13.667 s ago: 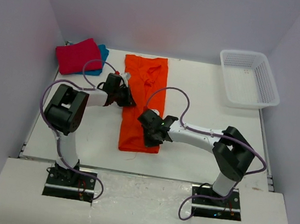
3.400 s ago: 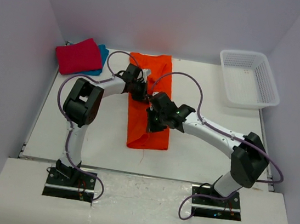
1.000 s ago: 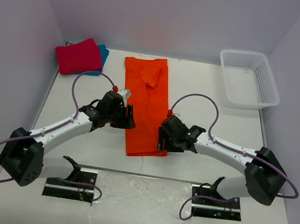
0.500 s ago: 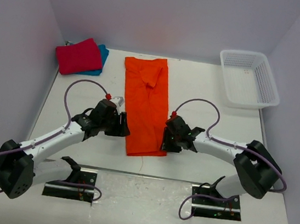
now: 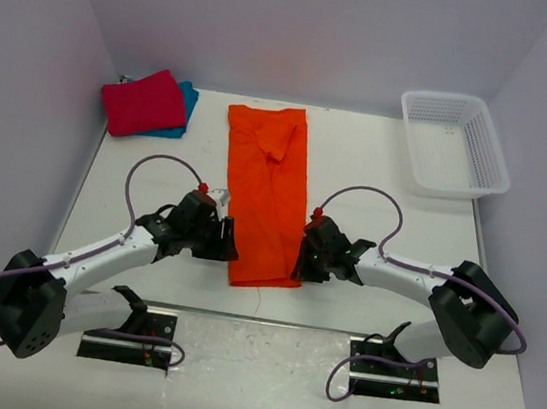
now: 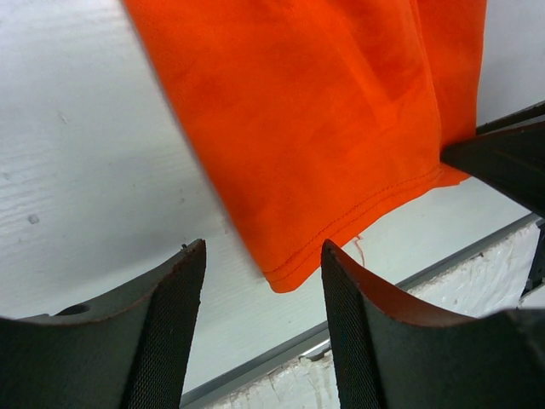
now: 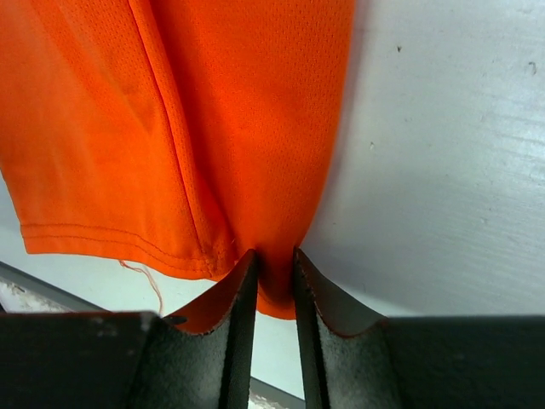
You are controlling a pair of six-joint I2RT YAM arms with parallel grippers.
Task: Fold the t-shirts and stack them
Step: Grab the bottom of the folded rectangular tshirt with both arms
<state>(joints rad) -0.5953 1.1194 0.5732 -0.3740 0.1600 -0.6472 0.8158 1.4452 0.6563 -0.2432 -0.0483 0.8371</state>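
The orange t-shirt (image 5: 266, 199) lies folded into a long strip down the middle of the table. My right gripper (image 5: 302, 260) sits at the strip's near right corner. In the right wrist view its fingers are shut on a pinch of the orange t-shirt's (image 7: 213, 111) hem, right gripper (image 7: 275, 261). My left gripper (image 5: 225, 240) is raised at the near left corner, open. In the left wrist view that corner of the orange t-shirt (image 6: 324, 128) lies just ahead of the left gripper (image 6: 262, 252), untouched. The red t-shirt (image 5: 144, 102) rests folded on the teal t-shirt (image 5: 187, 100) at the back left.
A white lattice basket (image 5: 490, 152) stands at the back right. The table's near edge (image 6: 281, 358) runs just in front of the shirt's hem. The right gripper's black finger (image 6: 502, 158) shows at the right of the left wrist view. Walls enclose the left, back and right.
The right gripper has closed onto the orange shirt's near right corner. The left gripper has moved toward the near edge to the shirt's left corner, still open.
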